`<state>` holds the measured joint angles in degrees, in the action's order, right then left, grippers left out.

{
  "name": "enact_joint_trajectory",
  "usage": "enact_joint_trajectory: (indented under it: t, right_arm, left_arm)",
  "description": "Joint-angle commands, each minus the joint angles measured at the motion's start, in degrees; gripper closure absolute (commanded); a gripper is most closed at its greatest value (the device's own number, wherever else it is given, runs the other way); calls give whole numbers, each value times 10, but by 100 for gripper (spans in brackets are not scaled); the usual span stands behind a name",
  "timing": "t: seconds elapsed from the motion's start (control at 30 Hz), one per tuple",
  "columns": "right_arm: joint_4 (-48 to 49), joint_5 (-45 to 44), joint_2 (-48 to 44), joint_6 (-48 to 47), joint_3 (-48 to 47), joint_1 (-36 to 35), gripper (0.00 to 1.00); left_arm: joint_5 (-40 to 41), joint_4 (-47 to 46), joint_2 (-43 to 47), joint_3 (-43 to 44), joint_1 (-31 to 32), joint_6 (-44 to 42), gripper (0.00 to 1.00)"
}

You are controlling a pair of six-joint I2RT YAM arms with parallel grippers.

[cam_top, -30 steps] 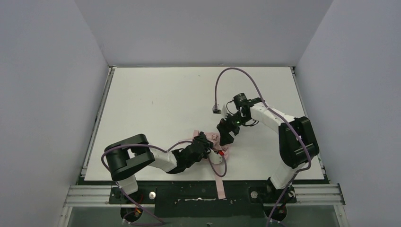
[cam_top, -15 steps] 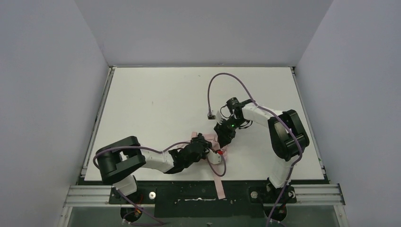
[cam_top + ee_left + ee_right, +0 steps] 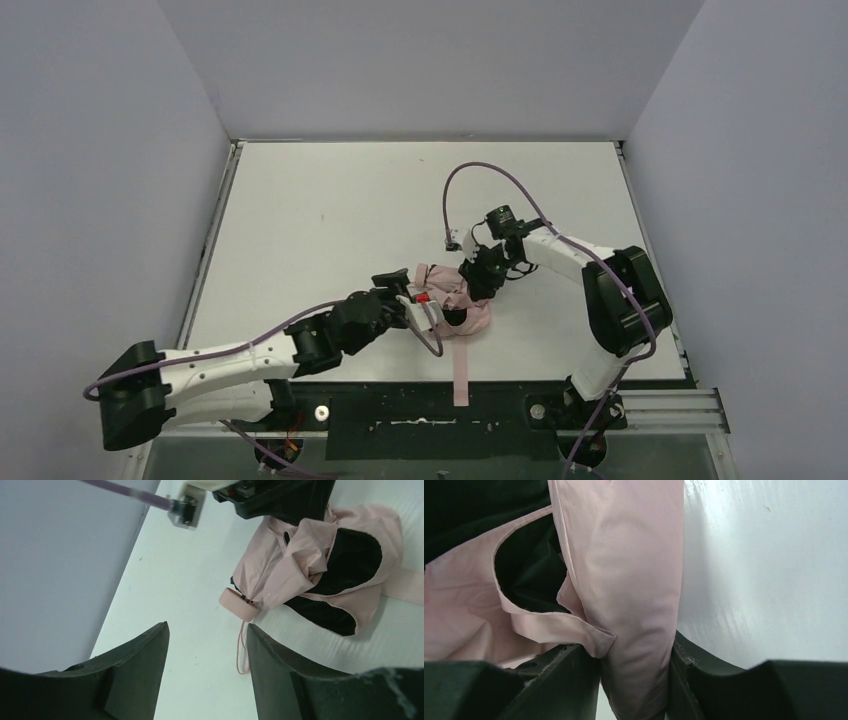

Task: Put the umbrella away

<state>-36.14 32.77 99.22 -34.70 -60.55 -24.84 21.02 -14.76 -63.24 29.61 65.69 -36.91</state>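
A fold of the umbrella (image 3: pixel 624 570) was clamped between the fingers of the right gripper (image 3: pixel 634 662), seemingly so that the loose fabric could be gathered. The left gripper (image 3: pixel 207 645) was held open and empty, just left of the umbrella, its handle (image 3: pixel 239 605) nearest. The umbrella was seen crumpled on the table (image 3: pixel 330 210), near the front middle.

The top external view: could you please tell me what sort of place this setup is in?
Probably a robotics lab test cell: a white table boxed in by grey walls, the left arm and right arm mounted at its near edge, and a pink umbrella as the workpiece.
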Motion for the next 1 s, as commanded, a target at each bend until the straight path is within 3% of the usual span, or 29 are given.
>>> enact_joint_trajectory:
  t: [0.0, 0.23, 0.57, 0.87, 0.97]
  right_arm:
    - [99, -73, -49, -47, 65, -9, 82]
    - [246, -90, -168, -167, 209, -57, 86]
    - [463, -182, -246, -248, 367, -139, 88]
    - [472, -239, -237, -285, 387, -196, 89]
    - [469, -245, -243, -290, 390, -200, 89]
  left_arm:
    - [-33, 83, 131, -6, -13, 113, 43]
    - [-132, 122, 174, 11, -127, 217, 38]
    - [-283, 138, 39, 82, -177, 200, 35]
    - [-430, 156, -94, 152, -221, 201, 30]
    - [-515, 176, -144, 176, -241, 201, 30]
